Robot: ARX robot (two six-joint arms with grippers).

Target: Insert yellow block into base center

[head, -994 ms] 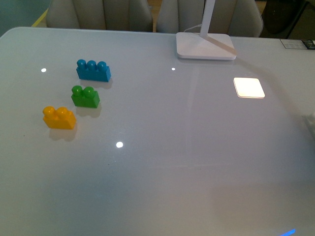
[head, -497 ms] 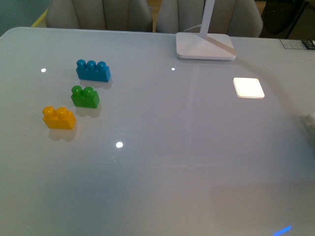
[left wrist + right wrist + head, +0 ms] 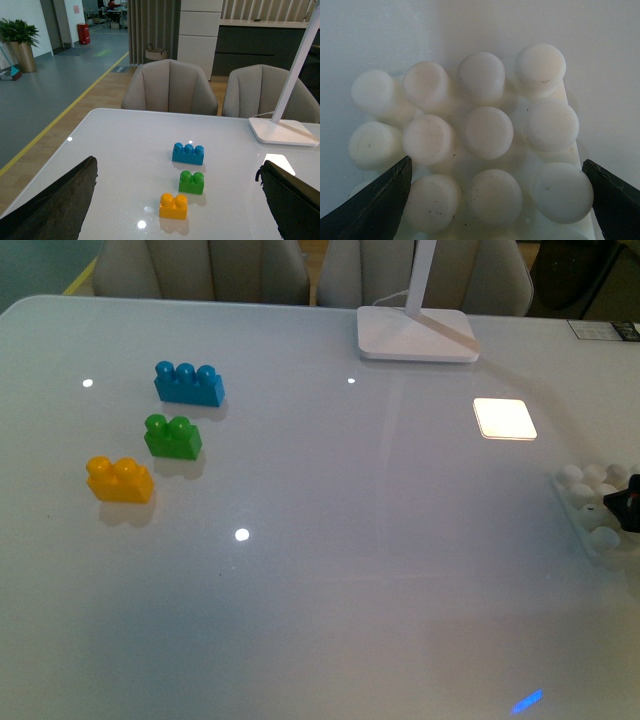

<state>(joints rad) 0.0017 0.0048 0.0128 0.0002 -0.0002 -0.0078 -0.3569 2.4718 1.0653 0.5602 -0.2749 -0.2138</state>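
White glossy table (image 3: pixel 330 570) with three toy bricks in a slanting line on its left part. One blue three-stud brick (image 3: pixel 190 383) is farthest away, one green two-stud brick (image 3: pixel 173 436) is in the middle, and the yellow block (image 3: pixel 120 480) is nearest. Each stands a little apart from the next.

The yellow block sits studs up, well apart from the base (image 3: pixel 585 502). The base is at the table's right edge and partly cut off by the frame.

One white lamp foot (image 3: pixel 418 334) rests at the far side, and two grey chairs (image 3: pixel 170 87) stand behind the table.

The left gripper (image 3: pixel 176 167) hangs above the table with its two dark fingers spread wide, holding nothing. The right gripper (image 3: pixel 496 165) is over the base. In its wrist view eleven bare round studs fill the picture, with a dark finger at each lower corner, one of them hiding a stud. Whether those fingers grip the plate cannot be told. In the front view only a small dark tip of this gripper shows, at the base's right side.
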